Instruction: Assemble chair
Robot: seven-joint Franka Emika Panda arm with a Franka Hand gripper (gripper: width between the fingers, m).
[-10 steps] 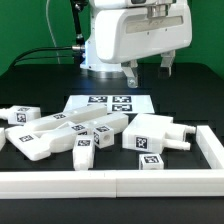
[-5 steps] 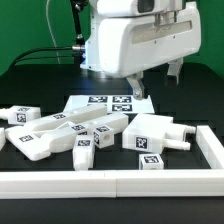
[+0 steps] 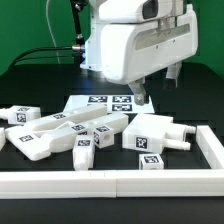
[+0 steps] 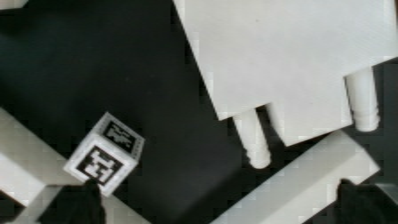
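Hovering empty over the chair parts, the pincer stands wide; the seat block lies along the border rail, pegs toward the exterior view's right.

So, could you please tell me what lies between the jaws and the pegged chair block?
Just empty air; in the exterior view the open jaws hang clear of the pegged chair block.
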